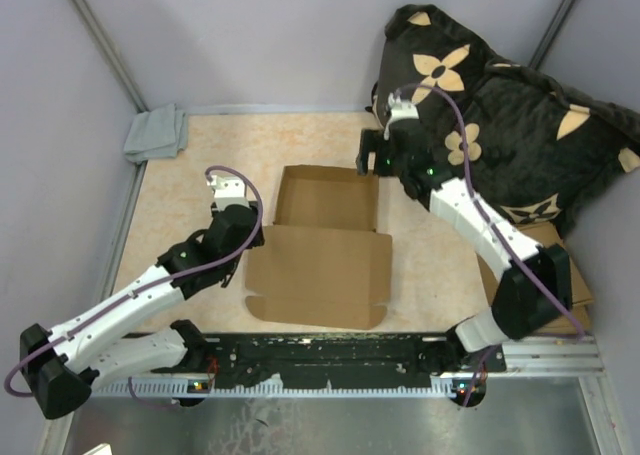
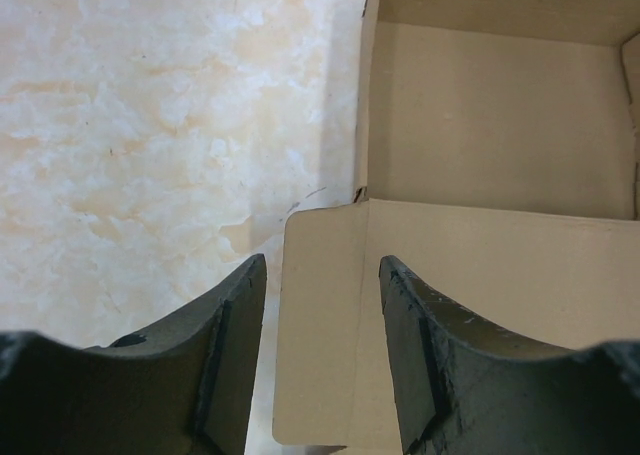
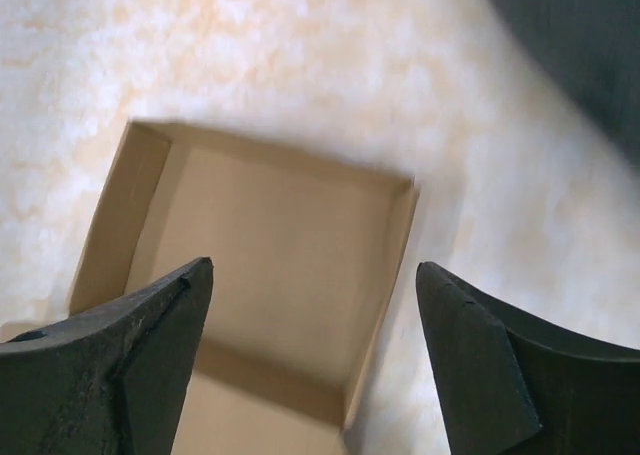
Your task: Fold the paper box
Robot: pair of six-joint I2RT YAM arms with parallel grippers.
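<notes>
The paper box lies mid-table. Its far half is a shallow tray with raised walls. Its near half is a flat lid panel with side flaps. My left gripper is open and empty at the lid's left edge. In the left wrist view the lid's left flap lies below between the fingers, with the tray beyond and the gripper above the flap. My right gripper is wide open and empty above the tray's far right corner. In the right wrist view the gripper is over the tray.
A grey cloth lies at the far left corner. A black cushion with beige flowers fills the far right. A stack of flat cardboard pieces sits at the right edge behind the right arm. Walls enclose the table.
</notes>
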